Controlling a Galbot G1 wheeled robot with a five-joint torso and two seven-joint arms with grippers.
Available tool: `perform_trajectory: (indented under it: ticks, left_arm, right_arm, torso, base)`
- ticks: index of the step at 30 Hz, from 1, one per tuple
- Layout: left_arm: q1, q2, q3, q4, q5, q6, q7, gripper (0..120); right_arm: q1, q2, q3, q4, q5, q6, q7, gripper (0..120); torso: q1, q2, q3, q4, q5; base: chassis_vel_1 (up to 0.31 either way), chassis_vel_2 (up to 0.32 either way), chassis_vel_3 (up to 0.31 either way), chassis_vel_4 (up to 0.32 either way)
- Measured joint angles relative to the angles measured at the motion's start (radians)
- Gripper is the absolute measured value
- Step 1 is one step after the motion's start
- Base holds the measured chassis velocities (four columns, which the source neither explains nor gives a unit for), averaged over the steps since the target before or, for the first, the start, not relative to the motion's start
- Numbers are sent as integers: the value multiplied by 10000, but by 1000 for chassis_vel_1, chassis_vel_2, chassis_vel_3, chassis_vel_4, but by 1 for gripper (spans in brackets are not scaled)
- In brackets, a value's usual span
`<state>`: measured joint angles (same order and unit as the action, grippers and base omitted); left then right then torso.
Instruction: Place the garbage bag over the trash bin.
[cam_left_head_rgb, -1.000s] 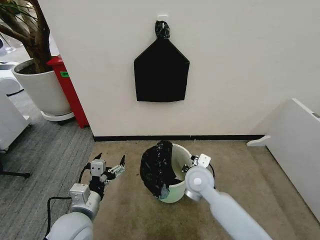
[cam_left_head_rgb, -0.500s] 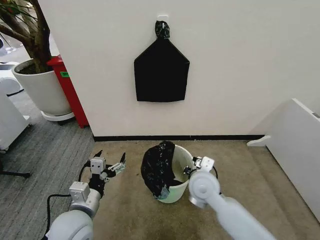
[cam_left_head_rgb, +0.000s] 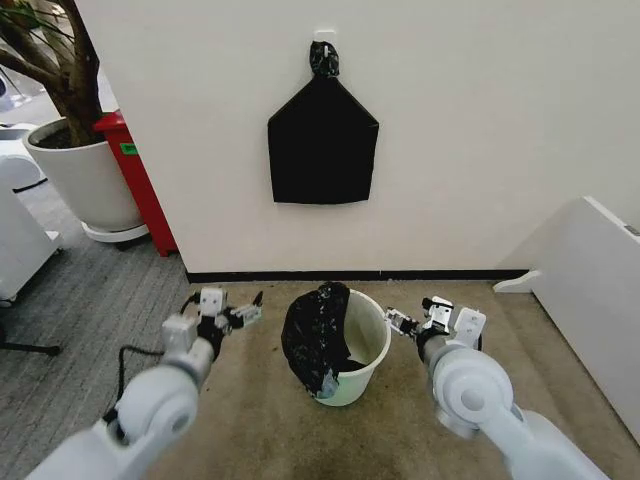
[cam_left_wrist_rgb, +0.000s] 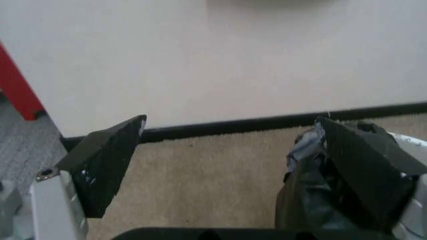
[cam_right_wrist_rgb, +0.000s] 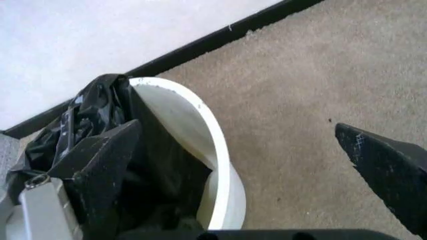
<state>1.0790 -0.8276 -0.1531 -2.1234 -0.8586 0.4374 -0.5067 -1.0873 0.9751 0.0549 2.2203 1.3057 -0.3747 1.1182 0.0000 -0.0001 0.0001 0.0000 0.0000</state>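
Note:
The cream-white trash bin (cam_left_head_rgb: 362, 345) stands on the carpet near the wall. The glossy black garbage bag (cam_left_head_rgb: 312, 335) hangs bunched over the bin's left rim and partly inside it, leaving the right half of the rim bare. My left gripper (cam_left_head_rgb: 240, 312) hovers open just left of the bag, apart from it. My right gripper (cam_left_head_rgb: 402, 322) is open just right of the bin, holding nothing. In the left wrist view the open left gripper (cam_left_wrist_rgb: 230, 122) has the bag (cam_left_wrist_rgb: 300, 192) behind one finger. The right wrist view has the open right gripper (cam_right_wrist_rgb: 238, 127) beside the bin rim (cam_right_wrist_rgb: 215, 131) and bag (cam_right_wrist_rgb: 93, 107).
A flat matte black bag (cam_left_head_rgb: 322, 140) hangs on the wall above the bin. A large white plant pot (cam_left_head_rgb: 85, 180) and a red cabinet (cam_left_head_rgb: 138, 180) stand at the far left. A white panel (cam_left_head_rgb: 600, 290) leans at the right. Bare carpet surrounds the bin.
My right gripper has pulled away from the bin's right rim and now sits beside it. My left gripper has moved closer to the bag. The bag and bin have hardly shifted.

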Motion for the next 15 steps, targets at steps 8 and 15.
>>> perform_trajectory:
  ticks: [8, 15]
  left_arm:
    - [-2470, -24, 1654, 6, -2470, 2118, -1741, 100]
    - [-4472, -414, 2879, 298, -5860, 3081, -5044, 100]
  right_arm:
    - [-403, 68, 213, 291, -7, 58, 143, 100]
    - [-977, 197, 495, 485, -198, 113, 213, 100]
  torso:
    - [0, 0, 0, 1, 2]
    - [0, 0, 0, -3, 2]
  base:
    - [0, 0, 0, 0]
    - [0, 0, 0, 0]
